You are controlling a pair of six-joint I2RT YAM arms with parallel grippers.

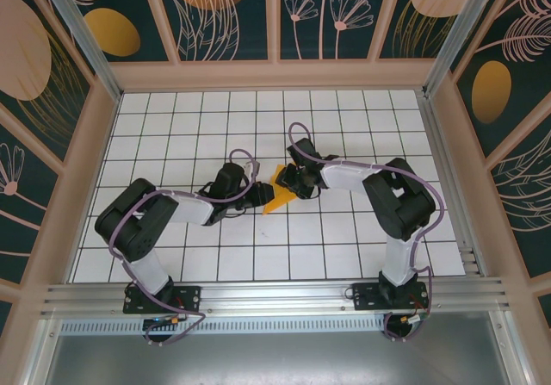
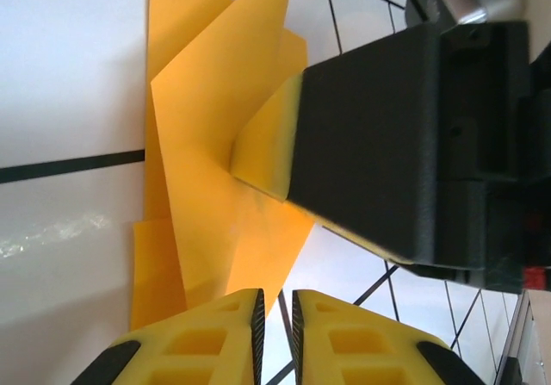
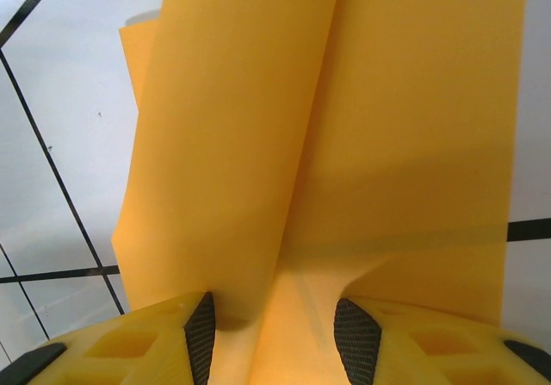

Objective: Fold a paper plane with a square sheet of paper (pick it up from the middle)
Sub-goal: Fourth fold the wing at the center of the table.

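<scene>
**Paper half-creased between both arms, mid-table**

I see the square sheet of paper (image 1: 279, 192), thin matte orange, folded into overlapping flaps on the white grid table (image 1: 344, 118). My left gripper (image 2: 275, 329) has jaws nearly together beside its edge; whether it pinches, I cannot tell. My right gripper (image 3: 274, 338) stands apart, straddling a raised ridge. I'd press slowly along it, keeping the edges aligned.

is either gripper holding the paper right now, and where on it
The right gripper has a raised fold of the orange paper between its open fingers; a firm pinch cannot be told. The left gripper is nearly shut at the paper's edge, holding nothing visible.
</scene>
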